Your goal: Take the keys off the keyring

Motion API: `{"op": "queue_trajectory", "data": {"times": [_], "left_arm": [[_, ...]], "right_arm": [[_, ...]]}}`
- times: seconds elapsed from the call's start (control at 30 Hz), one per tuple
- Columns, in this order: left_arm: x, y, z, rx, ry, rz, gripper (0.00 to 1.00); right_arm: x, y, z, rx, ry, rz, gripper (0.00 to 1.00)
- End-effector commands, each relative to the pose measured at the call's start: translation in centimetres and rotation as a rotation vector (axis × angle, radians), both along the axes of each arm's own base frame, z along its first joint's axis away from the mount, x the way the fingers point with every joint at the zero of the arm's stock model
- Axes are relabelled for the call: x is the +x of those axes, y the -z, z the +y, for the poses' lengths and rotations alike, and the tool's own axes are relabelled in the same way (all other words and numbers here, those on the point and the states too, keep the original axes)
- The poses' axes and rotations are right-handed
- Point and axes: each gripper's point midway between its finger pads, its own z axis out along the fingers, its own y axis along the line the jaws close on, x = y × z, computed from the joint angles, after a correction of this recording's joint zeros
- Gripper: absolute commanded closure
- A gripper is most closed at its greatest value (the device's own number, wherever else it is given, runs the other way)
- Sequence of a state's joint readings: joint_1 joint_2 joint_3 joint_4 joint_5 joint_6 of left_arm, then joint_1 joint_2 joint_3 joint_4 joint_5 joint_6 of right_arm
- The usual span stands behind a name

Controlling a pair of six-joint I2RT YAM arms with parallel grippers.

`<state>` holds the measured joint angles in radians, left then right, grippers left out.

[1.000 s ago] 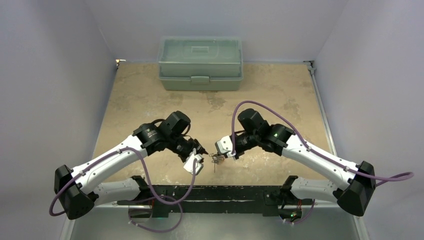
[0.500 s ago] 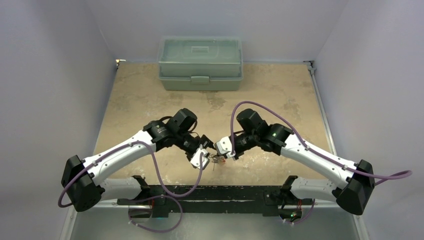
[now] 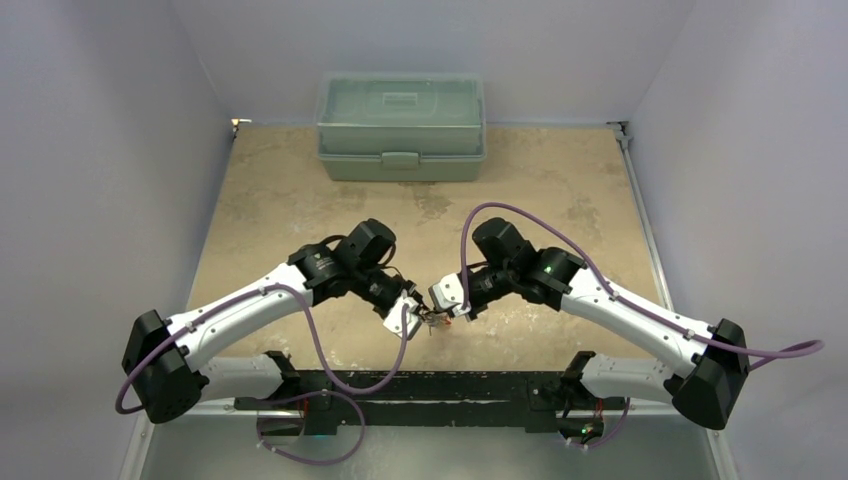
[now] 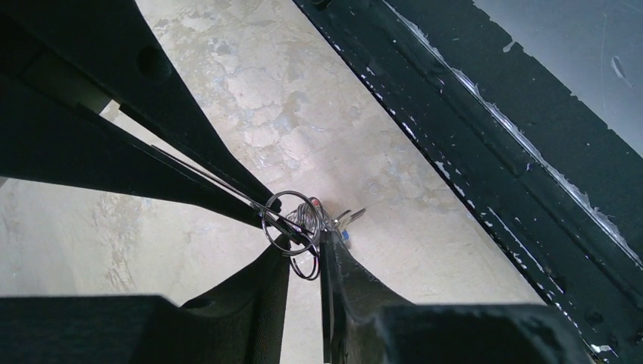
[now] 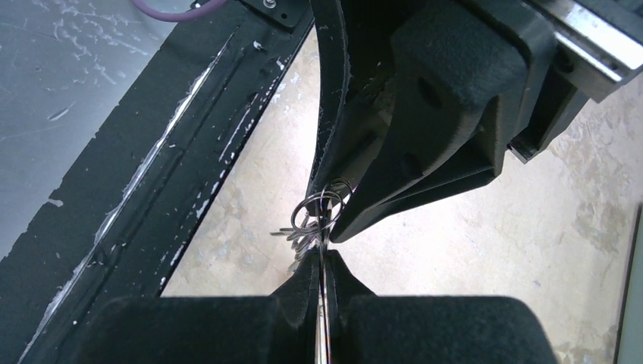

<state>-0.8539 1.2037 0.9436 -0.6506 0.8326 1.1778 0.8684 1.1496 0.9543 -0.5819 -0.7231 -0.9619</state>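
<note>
Both grippers meet well above the table's near middle. My right gripper (image 3: 447,303) (image 5: 324,254) is shut on the keyring (image 5: 323,282), which shows edge-on as a thin metal strip between its pads. The keys (image 3: 433,318) (image 4: 339,219) (image 5: 299,231) hang off it as a small cluster of silvery wire rings and blades, with a red and a blue tag showing. My left gripper (image 3: 408,312) (image 4: 305,241) comes in from the left. Its jaws are drawn in narrow on the cluster's wire rings (image 4: 289,215), and one small ring sits in the gap between them.
A pale green lidded toolbox (image 3: 400,125) stands at the back of the table. A black rail (image 3: 450,385) (image 4: 493,144) runs along the near edge on the near side of the grippers. Grey walls close in both sides.
The left arm has swung right, up to the right gripper. Its jaws widened on the way and have closed in on the key cluster. The right arm has held still.
</note>
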Motion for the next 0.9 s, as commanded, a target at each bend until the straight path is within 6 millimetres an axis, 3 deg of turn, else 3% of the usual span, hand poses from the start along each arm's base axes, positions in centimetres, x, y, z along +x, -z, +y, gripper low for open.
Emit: {"op": "queue_trajectory", "data": {"times": [0.0, 0.2, 0.63, 0.87], "left_arm": [[-1.0, -0.8, 0.4, -0.014, 0.021, 0.009, 0.83], [-0.8, -1.2, 1.1, 0.014, 0.001, -0.008, 0.94], [-0.7, -1.7, 3.1, 0.056, -0.055, -0.046, 0.98], [-0.5, -1.8, 2.8, 0.049, -0.057, -0.05, 0.99]], "right_arm": [[0.5, -2.6, 0.9, 0.078, -0.013, -0.055, 1.0], [0.3, -2.2, 0.6, 0.071, -0.004, -0.051, 1.0], [0.5, -0.8, -0.5, 0.046, 0.031, -0.023, 1.0], [0.0, 0.4, -0.5, 0.029, 0.018, 0.018, 1.0]]}}
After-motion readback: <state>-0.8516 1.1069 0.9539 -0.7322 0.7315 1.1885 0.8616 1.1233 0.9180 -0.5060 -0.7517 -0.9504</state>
